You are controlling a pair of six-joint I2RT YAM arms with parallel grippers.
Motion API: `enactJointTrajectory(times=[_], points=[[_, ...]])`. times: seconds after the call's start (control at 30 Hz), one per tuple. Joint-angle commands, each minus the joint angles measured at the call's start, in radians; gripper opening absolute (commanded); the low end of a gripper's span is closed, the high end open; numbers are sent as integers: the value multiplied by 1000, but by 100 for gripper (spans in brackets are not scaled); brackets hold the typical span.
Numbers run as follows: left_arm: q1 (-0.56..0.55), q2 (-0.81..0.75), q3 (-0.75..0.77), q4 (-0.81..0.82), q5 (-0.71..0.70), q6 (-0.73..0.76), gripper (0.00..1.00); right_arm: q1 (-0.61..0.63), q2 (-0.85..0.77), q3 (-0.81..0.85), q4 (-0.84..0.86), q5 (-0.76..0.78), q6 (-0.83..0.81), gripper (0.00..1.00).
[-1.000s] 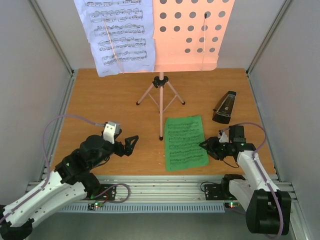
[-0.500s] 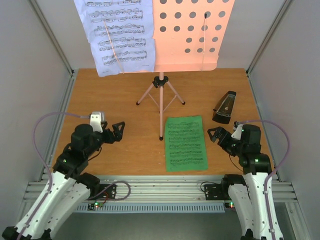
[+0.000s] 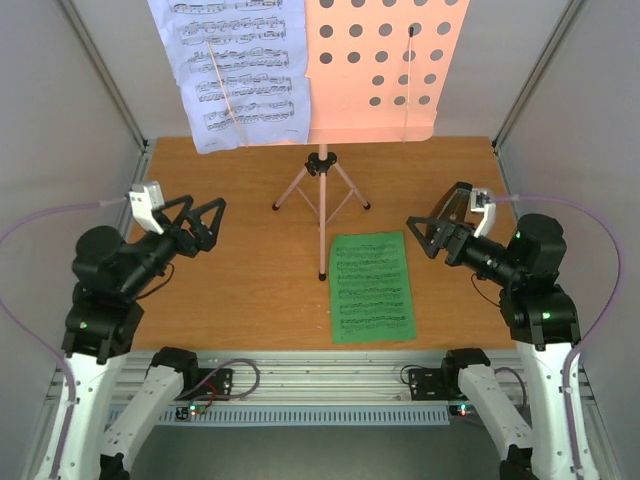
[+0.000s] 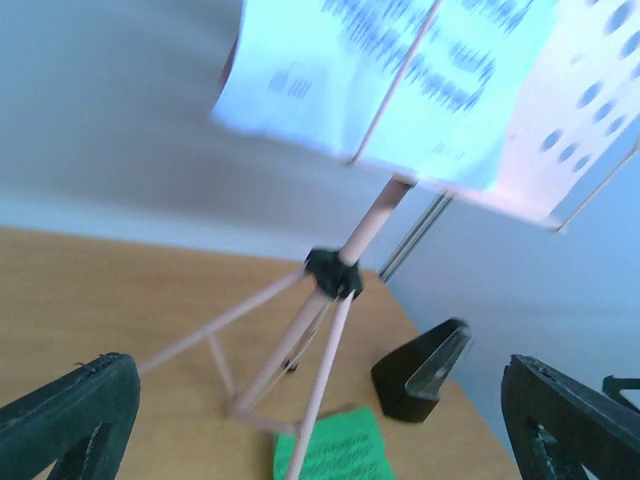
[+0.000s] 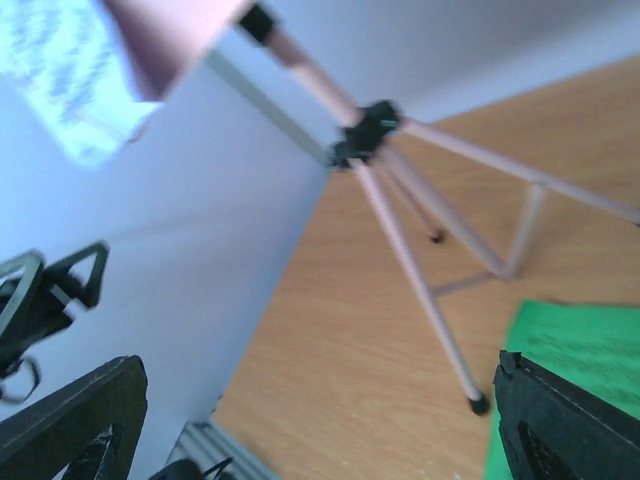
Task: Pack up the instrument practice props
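The pink music stand (image 3: 385,70) stands at the back centre on its tripod (image 3: 319,163). A white music sheet (image 3: 240,75) rests on its desk. A green music sheet (image 3: 372,285) lies flat on the table in front of the tripod. The black metronome (image 4: 420,372) shows in the left wrist view, right of the tripod; in the top view my right gripper partly covers it. My left gripper (image 3: 205,215) is open and empty, raised at the left and facing the stand. My right gripper (image 3: 432,215) is open and empty, raised at the right. Both wrist views show wide-open fingers (image 4: 70,415) (image 5: 570,420).
White walls with metal posts (image 3: 105,80) close in the left, back and right sides. An aluminium rail (image 3: 320,385) with the arm bases runs along the near edge. The tripod legs (image 3: 322,240) spread over the middle of the wooden table (image 3: 250,290).
Both arms have risen from low over the table and swung outward. Both grippers now point at the stand. The right gripper now partly covers the metronome in the top view.
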State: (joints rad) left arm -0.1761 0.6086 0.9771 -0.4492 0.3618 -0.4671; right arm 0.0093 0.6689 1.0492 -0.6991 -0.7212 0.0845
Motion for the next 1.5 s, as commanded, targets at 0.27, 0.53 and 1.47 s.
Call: enactJointTrajectory(times=[0.27,0.53,1.47], points=[[7,55,271,-22,60,-13,98,530,319,352,113,300,-164,85],[7,214,417,111,220,-102,97,663,600,674,102,357,-205,87],[4,542,675,111,232,-83,57,656,978,1075,128,436,-133,60]])
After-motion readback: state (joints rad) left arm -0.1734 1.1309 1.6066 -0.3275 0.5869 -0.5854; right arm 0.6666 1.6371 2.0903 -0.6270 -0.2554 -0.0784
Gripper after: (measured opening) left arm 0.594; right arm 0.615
